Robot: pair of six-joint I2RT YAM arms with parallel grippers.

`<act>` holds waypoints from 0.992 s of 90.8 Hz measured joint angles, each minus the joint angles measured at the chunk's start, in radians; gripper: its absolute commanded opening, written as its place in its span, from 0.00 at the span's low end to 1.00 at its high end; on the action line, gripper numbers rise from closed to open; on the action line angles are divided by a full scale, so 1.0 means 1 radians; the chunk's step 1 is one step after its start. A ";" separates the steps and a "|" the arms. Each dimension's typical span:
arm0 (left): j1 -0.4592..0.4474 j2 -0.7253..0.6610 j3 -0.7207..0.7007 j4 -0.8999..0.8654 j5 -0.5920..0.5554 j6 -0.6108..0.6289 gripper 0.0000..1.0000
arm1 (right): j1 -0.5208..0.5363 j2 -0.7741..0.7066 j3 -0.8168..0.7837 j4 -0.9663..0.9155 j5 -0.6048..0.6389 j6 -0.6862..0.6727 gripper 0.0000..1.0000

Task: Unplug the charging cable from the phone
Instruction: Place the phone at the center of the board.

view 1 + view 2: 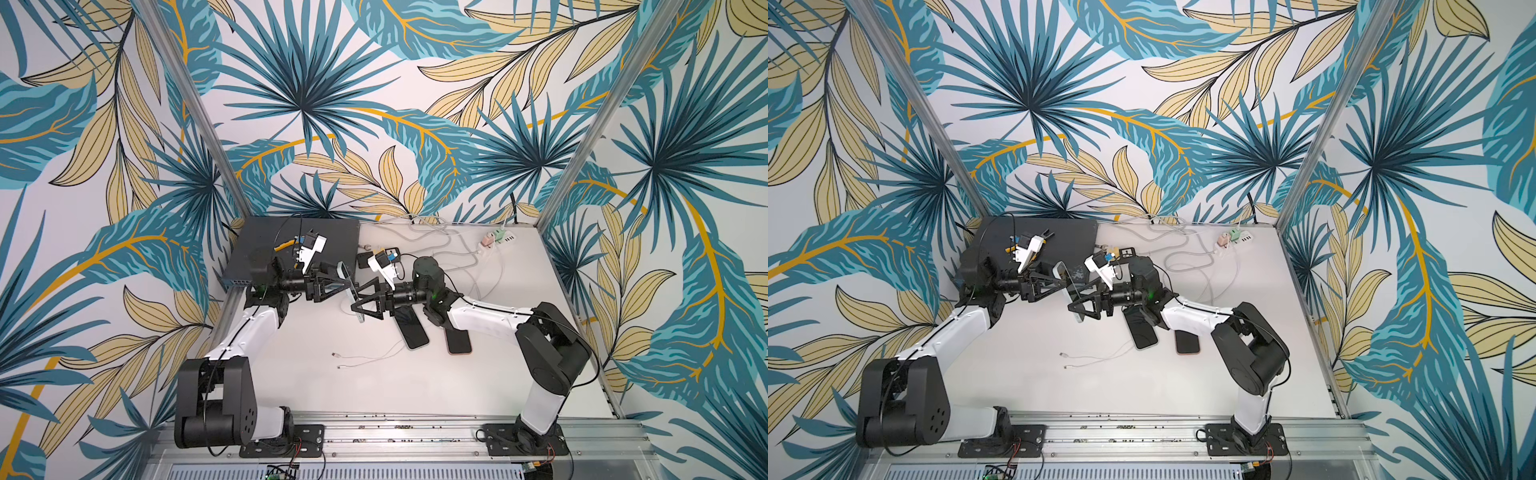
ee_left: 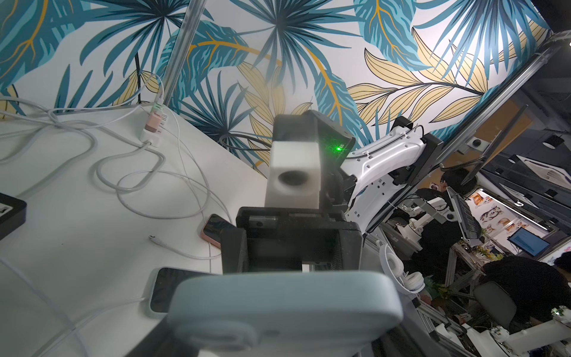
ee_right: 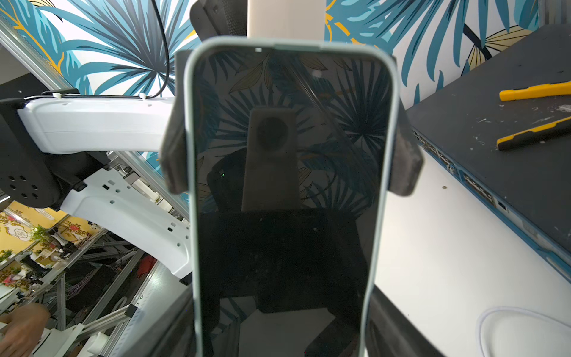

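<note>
Plainly, phone (image 1: 351,291) stands upright, facing right claw (image 1: 360,300).

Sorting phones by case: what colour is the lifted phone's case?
The phone has a pale blue-grey case, clearest in the left wrist view.

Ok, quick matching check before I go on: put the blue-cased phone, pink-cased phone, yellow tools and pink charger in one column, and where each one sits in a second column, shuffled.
1. blue-cased phone
2. pink-cased phone
3. yellow tools
4. pink charger

A. plugged into the power strip
B. clamped by its sides in the left end effector
C. on top of the dark box
D. lying flat on the table

Pairs: 1-B, 2-D, 3-C, 4-A
</note>
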 measured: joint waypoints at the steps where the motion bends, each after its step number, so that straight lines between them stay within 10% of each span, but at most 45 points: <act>1: 0.000 0.000 0.000 0.000 0.000 0.000 0.49 | 0.000 0.000 0.000 0.002 0.000 0.001 0.57; 13: 0.000 0.000 -0.003 0.006 -0.001 0.000 0.99 | 0.000 0.000 -0.008 0.011 0.000 0.005 0.53; 90: 0.122 -0.006 0.025 -0.158 -0.183 0.110 1.00 | 0.055 -0.035 0.018 -0.510 0.366 -0.203 0.52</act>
